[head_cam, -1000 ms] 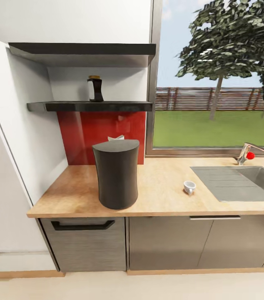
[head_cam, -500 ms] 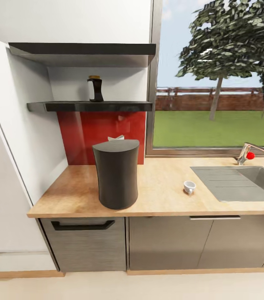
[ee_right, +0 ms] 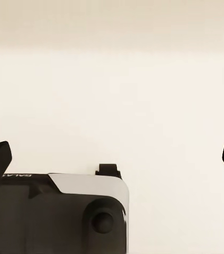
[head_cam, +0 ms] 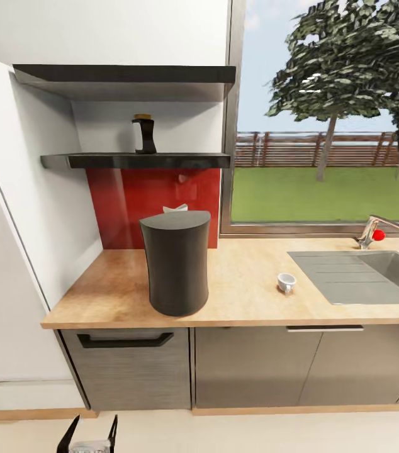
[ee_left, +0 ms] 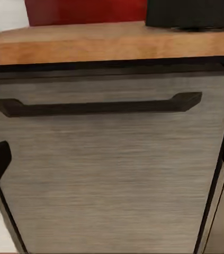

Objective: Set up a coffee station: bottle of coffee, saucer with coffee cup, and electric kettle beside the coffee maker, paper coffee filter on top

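left claw [head_cam: 90,434] open, low before cabinet | right claw [ee_right: 112,159] open over floor | maker [head_cam: 175,263] on tabletop [head_cam: 243,296] | cup [head_cam: 286,282] near sink | bottle [head_cam: 143,134] on shelf [head_cam: 136,161] | filter [head_cam: 175,208] behind maker

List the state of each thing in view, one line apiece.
Coffee maker: upright on the countertop.
Bottle: upright on the shelf, capped.
Cup: on the countertop, no saucer under it.
Drawer: closed.
Left gripper: open, empty.
Right gripper: open, empty.
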